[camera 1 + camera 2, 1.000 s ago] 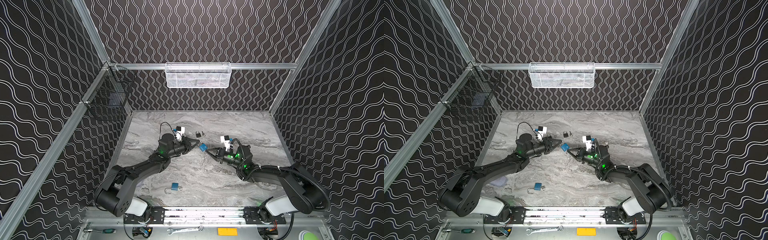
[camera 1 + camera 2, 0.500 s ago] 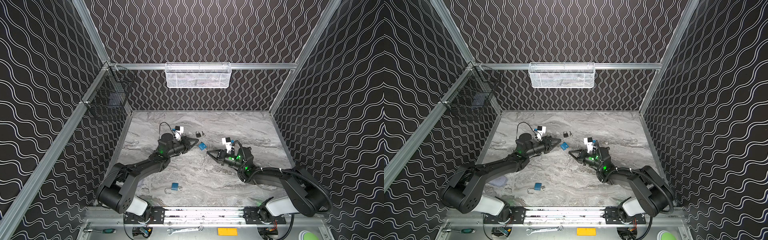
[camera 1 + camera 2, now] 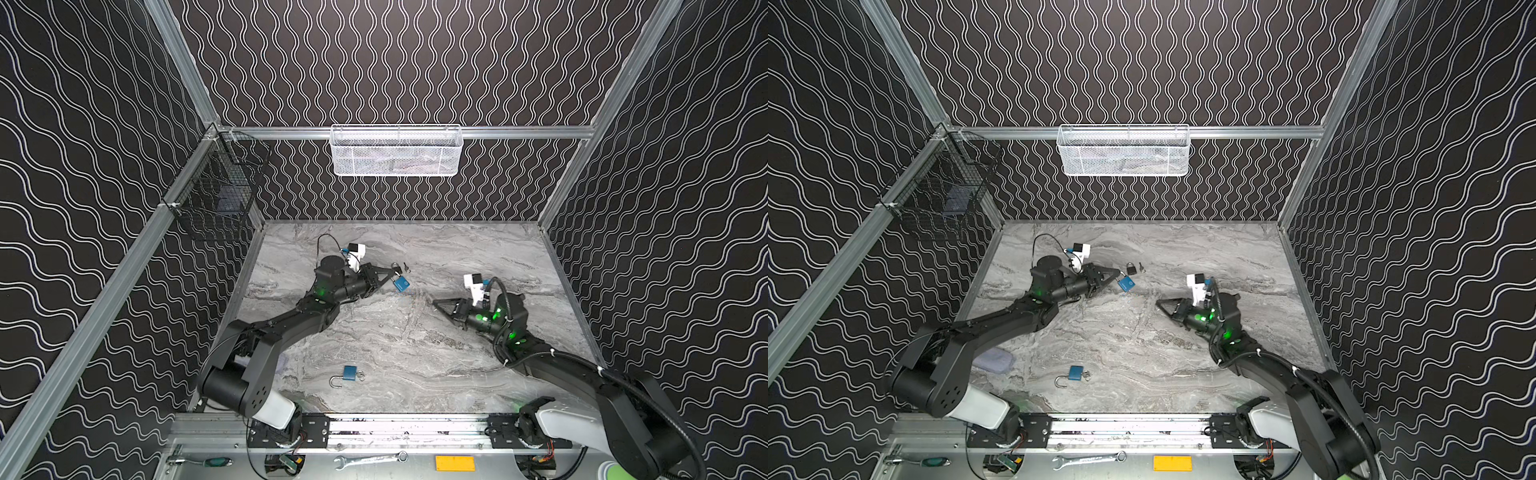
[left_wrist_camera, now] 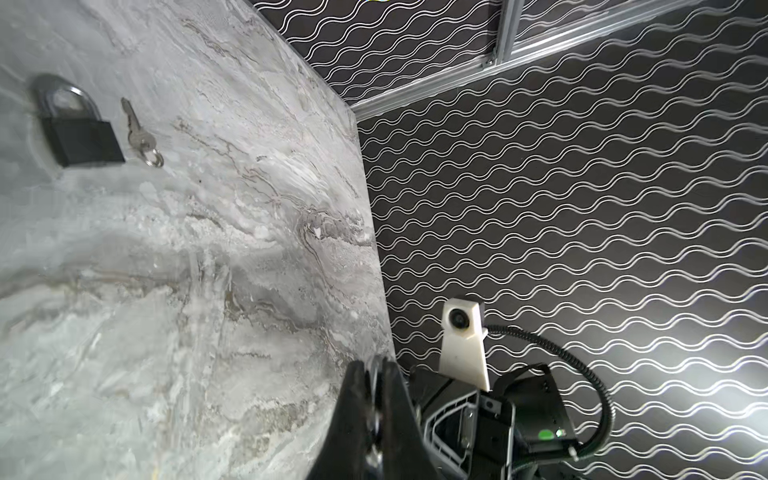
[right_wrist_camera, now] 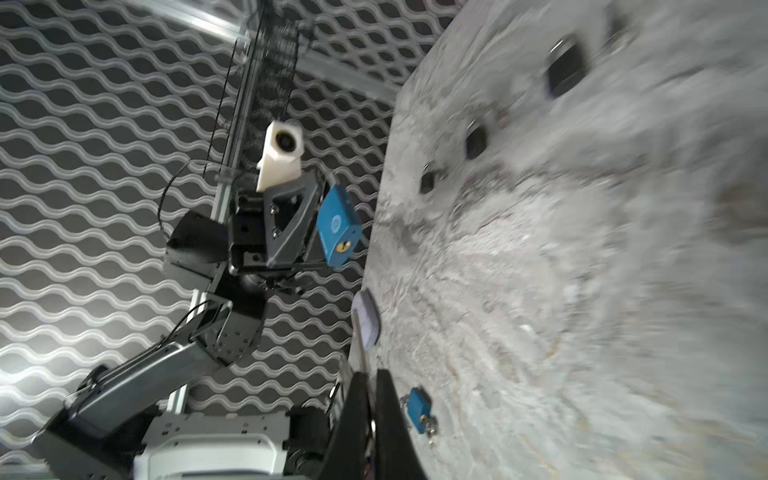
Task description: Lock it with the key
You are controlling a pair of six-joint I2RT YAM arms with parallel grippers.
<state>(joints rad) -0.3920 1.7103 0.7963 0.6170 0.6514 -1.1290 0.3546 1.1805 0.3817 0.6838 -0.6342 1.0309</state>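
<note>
Between the closed fingers of the left hand (image 3: 391, 272) sits the shackle of a blue padlock (image 3: 401, 284). Its body hangs just off the fingertips, clear of the tabletop (image 3: 415, 340). The left wrist view shows that hand (image 4: 374, 372) pinched tight on a bright curve of metal.

Across from it and well apart, the right hand (image 3: 435, 302) is closed too, with its tips pointing toward the lock. In the right wrist view a thin sliver of metal (image 5: 372, 424) glints between its fingers. I judge that to be the key, though it is too small to be sure. From that same view the lock's brass keyhole (image 5: 343, 248) faces the right hand, and nothing is in it.

Just beyond the left fingertips a black padlock (image 3: 397, 269) lies on the tabletop with a loose key (image 3: 407, 266) beside it. Back toward the arm bases, far from both hands, lies a second blue padlock (image 3: 349, 373) with its shackle swung open.

By my reading, the lock has been lifted and presented, and the other hand is probably loaded. What is left is to set the lock down. The grip hides the shackle, so I cannot tell whether it is pressed home.
</note>
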